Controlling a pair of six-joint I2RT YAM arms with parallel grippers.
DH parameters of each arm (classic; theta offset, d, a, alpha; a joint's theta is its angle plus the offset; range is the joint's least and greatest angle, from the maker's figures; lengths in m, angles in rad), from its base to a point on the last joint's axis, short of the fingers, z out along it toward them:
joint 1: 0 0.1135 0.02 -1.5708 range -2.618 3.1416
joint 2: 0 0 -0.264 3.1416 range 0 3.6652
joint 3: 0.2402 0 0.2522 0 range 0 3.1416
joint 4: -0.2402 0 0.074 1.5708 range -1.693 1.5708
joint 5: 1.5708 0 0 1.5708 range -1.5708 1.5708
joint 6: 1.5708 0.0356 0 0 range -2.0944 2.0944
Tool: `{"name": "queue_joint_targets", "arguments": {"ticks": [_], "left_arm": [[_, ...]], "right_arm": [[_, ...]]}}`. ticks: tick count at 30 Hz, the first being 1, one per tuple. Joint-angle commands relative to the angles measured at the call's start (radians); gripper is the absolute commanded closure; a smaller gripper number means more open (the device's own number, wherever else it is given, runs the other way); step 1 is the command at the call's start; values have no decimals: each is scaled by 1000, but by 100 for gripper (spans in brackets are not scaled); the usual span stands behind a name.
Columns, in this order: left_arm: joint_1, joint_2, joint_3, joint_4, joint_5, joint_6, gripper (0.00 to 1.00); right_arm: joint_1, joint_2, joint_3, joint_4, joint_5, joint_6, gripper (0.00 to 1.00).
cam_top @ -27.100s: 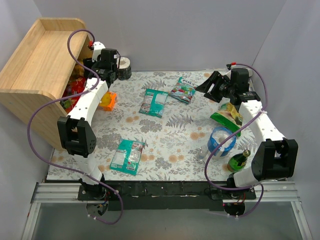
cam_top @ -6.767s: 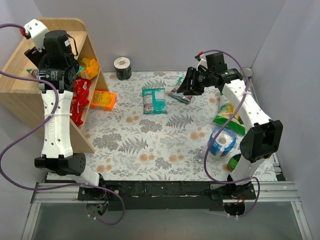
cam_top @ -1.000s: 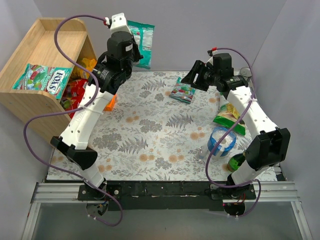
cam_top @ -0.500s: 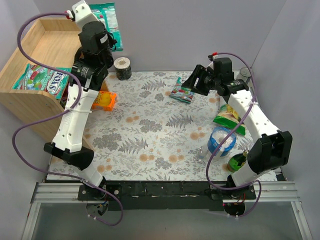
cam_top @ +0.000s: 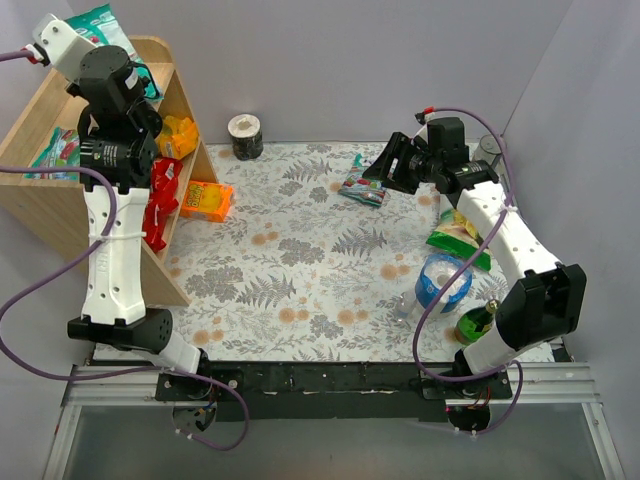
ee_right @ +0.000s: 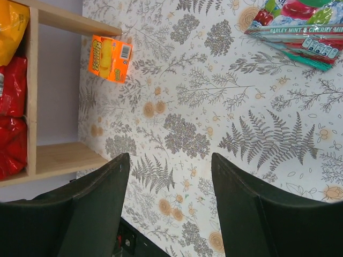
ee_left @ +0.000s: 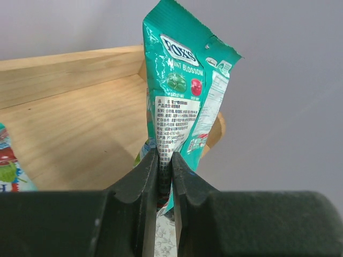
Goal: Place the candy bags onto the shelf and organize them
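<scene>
My left gripper [cam_top: 122, 47] is shut on a teal candy bag [cam_top: 104, 20] and holds it upright above the top of the wooden shelf [cam_top: 45, 200]. In the left wrist view the jaws [ee_left: 164, 160] pinch the bag's lower edge [ee_left: 182, 96] over the shelf top [ee_left: 69, 123]. Another teal bag [cam_top: 58, 150] lies on the shelf top, partly hidden by the arm. Red bags [cam_top: 160, 200] and a yellow bag [cam_top: 180, 135] sit on the lower tiers. An orange box [cam_top: 207, 200] and a teal-and-red bag [cam_top: 365, 185] lie on the table. My right gripper [cam_top: 385, 168] is open and empty beside that bag [ee_right: 305, 27].
A dark tape roll [cam_top: 244, 135] stands at the back. A green-and-white snack bag [cam_top: 455, 240], a blue-and-white roll [cam_top: 445, 285] and a green bottle [cam_top: 475, 322] sit at the right. Grey walls close in the left, back and right sides.
My left arm has swung left with the teal bag, from above the back of the table to over the shelf top. The right arm has barely moved.
</scene>
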Motion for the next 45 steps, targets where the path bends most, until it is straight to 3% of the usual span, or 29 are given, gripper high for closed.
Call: {"name": "queue_joint_targets", "arguments": {"ticks": [1,12,20,33,45], "left_arm": [[39,-57,-24,16,-51,-69,100],[73,-79,-93,-29,-209,-319,100],[88,-111,-167,-19,-193,-354,100],[108,-89,-108,-55,-151,-333,61],[108,-177,-111,12,-139,-271,56]], "right_arm": [[-3,8,54,2,-18,-24,30],[-3,65,116,-42,-64,-43,31],[-3,59,114,-56,-70,-61,31],[-3,54,105,-51,-82,-72,31],[-3,67,108,-47,-87,-60,31]]}}
